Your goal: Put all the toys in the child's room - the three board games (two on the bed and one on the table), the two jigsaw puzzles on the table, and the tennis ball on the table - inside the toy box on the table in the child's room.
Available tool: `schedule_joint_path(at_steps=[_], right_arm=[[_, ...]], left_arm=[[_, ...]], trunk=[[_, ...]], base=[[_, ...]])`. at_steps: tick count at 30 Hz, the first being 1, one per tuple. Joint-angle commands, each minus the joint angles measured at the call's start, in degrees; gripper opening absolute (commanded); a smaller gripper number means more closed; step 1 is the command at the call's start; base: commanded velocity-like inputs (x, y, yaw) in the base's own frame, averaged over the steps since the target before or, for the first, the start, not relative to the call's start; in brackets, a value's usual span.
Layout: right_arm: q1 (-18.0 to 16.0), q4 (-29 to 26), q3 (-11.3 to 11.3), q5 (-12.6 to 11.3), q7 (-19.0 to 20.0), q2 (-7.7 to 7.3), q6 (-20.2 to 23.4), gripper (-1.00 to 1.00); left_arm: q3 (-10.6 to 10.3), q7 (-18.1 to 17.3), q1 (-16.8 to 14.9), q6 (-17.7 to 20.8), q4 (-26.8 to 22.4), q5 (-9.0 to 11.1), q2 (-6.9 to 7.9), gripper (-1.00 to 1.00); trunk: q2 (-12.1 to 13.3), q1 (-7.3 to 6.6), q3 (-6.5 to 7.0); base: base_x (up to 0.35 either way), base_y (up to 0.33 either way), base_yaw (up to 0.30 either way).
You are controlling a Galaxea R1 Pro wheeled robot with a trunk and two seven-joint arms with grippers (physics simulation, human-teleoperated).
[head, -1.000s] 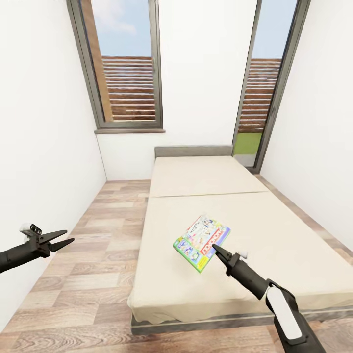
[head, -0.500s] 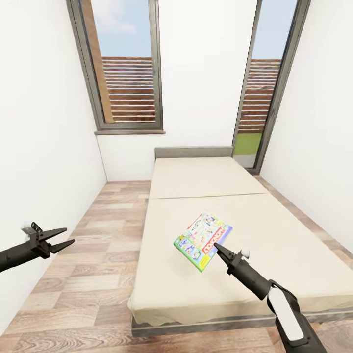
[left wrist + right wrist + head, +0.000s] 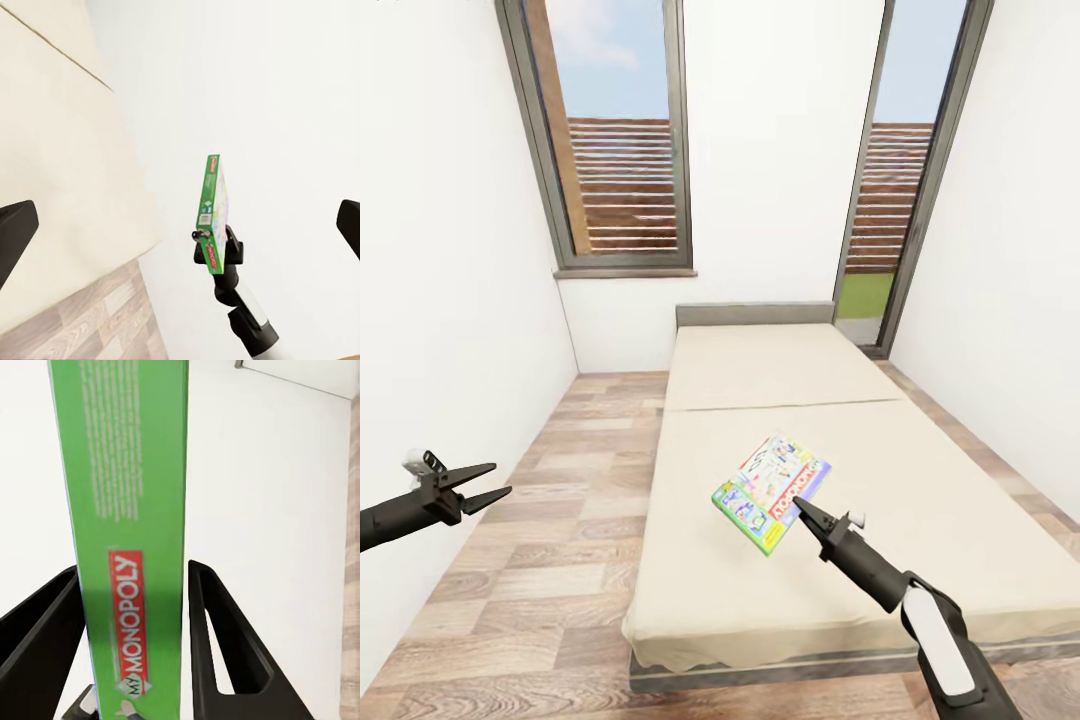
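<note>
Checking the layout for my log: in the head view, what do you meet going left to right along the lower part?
Left gripper → wood floor → board game → right gripper → bed.

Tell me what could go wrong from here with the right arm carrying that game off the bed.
1. The right gripper pinches the board game only along one green edge, so the flat box sticks far out beyond the fingers; a quick turn could twist it loose onto the bed.
2. The box is held tilted and wide, so it might clip a wall or door frame while driving.
3. The left gripper hangs open, close to the left wall, and could scrape it when the base turns.
</note>
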Motion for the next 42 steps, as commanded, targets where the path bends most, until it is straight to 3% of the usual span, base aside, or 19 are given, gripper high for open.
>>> schedule_joint_path(at_steps=[1,9,21,42], right_arm=[[-0.07,-0.05,0.01,-0.09,-0.36,-0.05,0.27,-1.00],[-0.12,-1.15,0.13,-0.10,-5.30,-0.81,0.84,-1.00],[-0.12,-1.25,0.14,-0.14,-5.36,-0.66,0.57,-1.00],[-0.12,-1.26,0.39,-0.05,-5.20,-0.03,0.31,-1.00]], left_arm=[[-0.05,-0.20,-0.02,0.61,-0.01,0.00,0.03,1.00],[-0.08,-0.20,-0.03,0.61,-0.01,-0.01,-0.02,1.00],[-0.25,-0.20,-0.03,0.52,-0.01,-0.01,-0.03,1.00],[-0.26,-0.27,-0.03,0.43,-0.03,-0.01,-0.08,1.00]], trunk=[[0.39,-0.23,0.13],[3.60,-1.99,1.57],[8.41,-4.62,3.80],[16.83,-9.24,9.32]], base=[[0.000,0.000,0.000],[0.000,0.000,0.000],[-0.134,0.000,-0.006],[-0.003,0.000,-0.108]])
